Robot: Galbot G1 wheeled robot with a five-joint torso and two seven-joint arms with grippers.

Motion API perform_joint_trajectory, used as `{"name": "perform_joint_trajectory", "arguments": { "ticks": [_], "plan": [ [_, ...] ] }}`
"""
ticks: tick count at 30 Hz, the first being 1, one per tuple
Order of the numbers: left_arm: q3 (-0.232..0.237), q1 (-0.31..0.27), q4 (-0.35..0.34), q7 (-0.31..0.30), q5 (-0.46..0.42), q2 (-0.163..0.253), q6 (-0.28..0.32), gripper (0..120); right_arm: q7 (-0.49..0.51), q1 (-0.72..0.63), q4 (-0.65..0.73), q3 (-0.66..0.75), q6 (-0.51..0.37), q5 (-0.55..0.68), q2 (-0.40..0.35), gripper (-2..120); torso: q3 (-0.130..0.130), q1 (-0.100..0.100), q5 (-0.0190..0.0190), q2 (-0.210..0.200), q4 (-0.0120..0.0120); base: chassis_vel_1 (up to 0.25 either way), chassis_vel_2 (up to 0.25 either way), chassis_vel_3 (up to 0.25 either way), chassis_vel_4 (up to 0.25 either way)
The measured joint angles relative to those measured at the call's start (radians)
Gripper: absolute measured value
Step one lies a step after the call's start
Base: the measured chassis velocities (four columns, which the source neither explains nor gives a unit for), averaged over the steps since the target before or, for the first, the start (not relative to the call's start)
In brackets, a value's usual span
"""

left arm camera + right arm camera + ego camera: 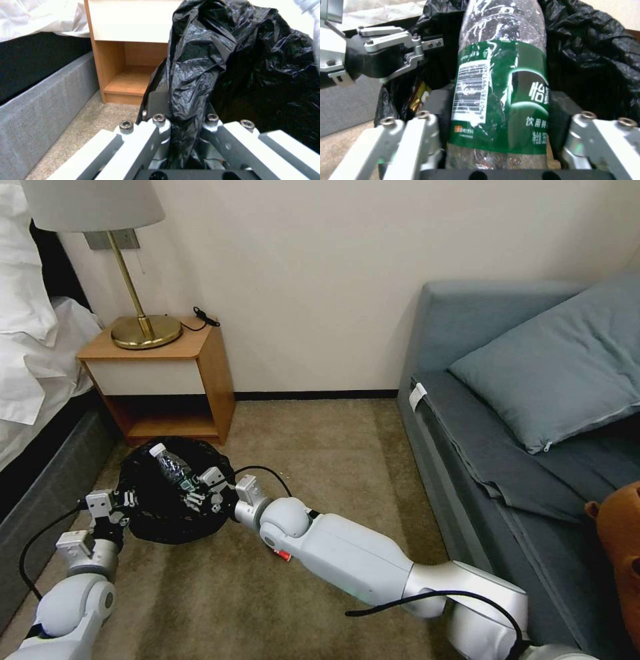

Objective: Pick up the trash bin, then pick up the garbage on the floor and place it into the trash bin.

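Glossy black crinkled plastic liner bag [167, 513] over bin. Clear plastic bottle [172, 467] w/ white cap, dark-green label w/ white barcode panel + white lettering. Silver-white metal grippers, left [185, 125] & right [500, 140]. Tan-olive carpet [320, 460]. Orange-brown wooden nightstand [160, 380], cream drawer front. Slate-blue fabric sofa [507, 460]. Brass lamp base [145, 332].

The left gripper [123, 507] clamps the near-left rim of the trash bin [175, 513], whose black bag drapes over its edge, just in front of the nightstand [163, 373]. The right gripper [200, 488] holds the clear bottle [171, 465] tilted over the bin's mouth, cap pointing away from the robot.
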Motion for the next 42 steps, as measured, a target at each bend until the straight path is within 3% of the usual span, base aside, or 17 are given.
{"name": "perform_joint_trajectory", "arguments": {
  "ticks": [13, 16, 25, 28, 32, 34, 42],
  "plan": [
    [-0.009, 0.009, 0.006, 0.002, 0.001, -0.002, -0.008, 4, 0.009, -0.009, 0.016, 0.002, -0.002, -0.018, 0.004, 98, 0.000, 0.000, 0.0000, 0.000, 0.0002, 0.000, 0.000, 0.000, 0.000],
    [-0.015, 0.012, 0.014, 0.004, 0.006, 0.003, -0.014, 4, 0.033, -0.011, 0.017, 0.017, -0.012, -0.034, 0.002, 99, 0.000, 0.000, 0.0000, 0.000, 0.0001, 0.000, 0.000, 0.000, 0.000],
    [-0.053, 0.028, 0.074, 0.013, 0.015, 0.041, -0.048, 4, 0.230, -0.014, 0.008, 0.063, -0.167, -0.099, -0.036, 100, 0.000, 0.000, 0.0000, 0.000, 0.0002, 0.000, 0.000, 0.000, 0.000],
    [-0.063, 0.035, 0.081, 0.015, 0.009, 0.052, -0.058, 4, 0.365, -0.031, 0.009, 0.071, -0.312, -0.096, -0.048, 100, 0.000, 0.000, 0.0000, 0.000, 0.0000, 0.000, 0.000, 0.000, 0.000],
    [-0.064, 0.035, 0.080, 0.015, 0.008, 0.054, -0.058, 4, 0.420, -0.045, 0.009, 0.071, -0.377, -0.091, -0.048, 100, 0.000, 0.000, 0.0001, 0.000, 0.0000, 0.000, 0.000, 0.000, 0.000],
    [-0.062, 0.032, 0.074, 0.015, 0.008, 0.054, -0.056, 4, 0.490, -0.072, 0.008, 0.068, -0.463, -0.059, -0.033, 100, 0.000, 0.000, 0.0000, 0.000, 0.0001, 0.000, 0.000, 0.000, 0.000],
    [-0.052, 0.028, 0.062, 0.015, 0.010, 0.055, -0.043, 4, 0.529, -0.124, -0.043, 0.068, -0.497, -0.065, 0.014, 100, 0.000, 0.000, 0.0000, 0.000, 0.0001, 0.000, 0.000, 0.000, 0.000]
  ]
}}
